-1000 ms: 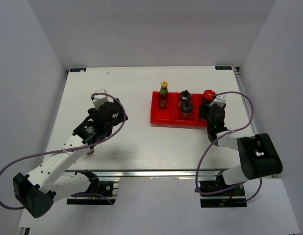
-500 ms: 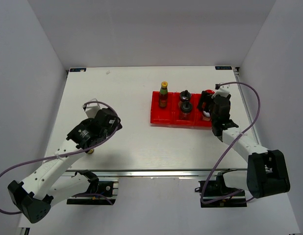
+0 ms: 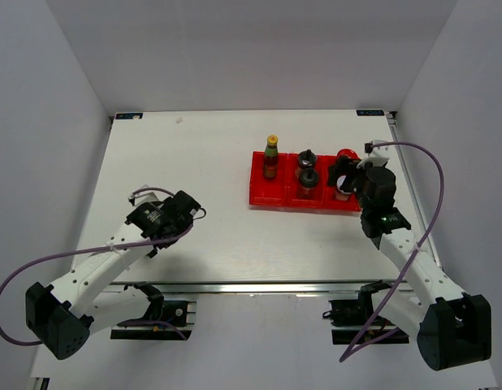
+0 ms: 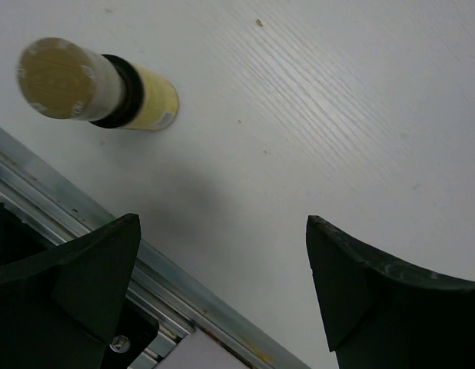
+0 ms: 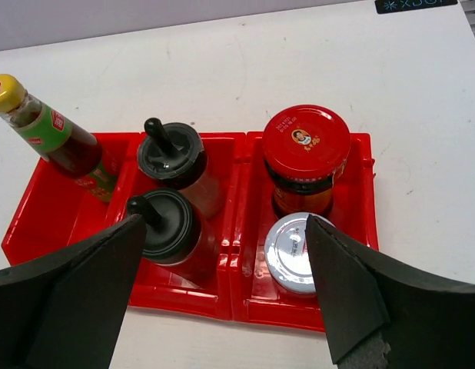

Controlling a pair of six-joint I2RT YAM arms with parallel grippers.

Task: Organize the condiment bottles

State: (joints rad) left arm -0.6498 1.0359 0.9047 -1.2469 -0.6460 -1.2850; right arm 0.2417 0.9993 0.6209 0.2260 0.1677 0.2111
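Both arms had shifted: the left had swung down toward the near edge of the bench [image 3: 227,146], and the right had drawn back from the red tray [image 3: 266,197]. Open and empty, the left pincer [image 4: 222,300] was the nearer one. The last sauce bottle [image 4: 107,92] sat just outside one finger, beside the near edge toward the left corner. It seemed upright, with a yellow cap and a pale yellow label. The right pincer [image 5: 222,307] hung open, well apart from it.

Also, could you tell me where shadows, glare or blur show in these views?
Left wrist: a soft shadow darkens the table by its edge, and the fingers look dark. Right wrist: sharp, with glare on the silver-lidded jar. Top external: even light, faint shadows.
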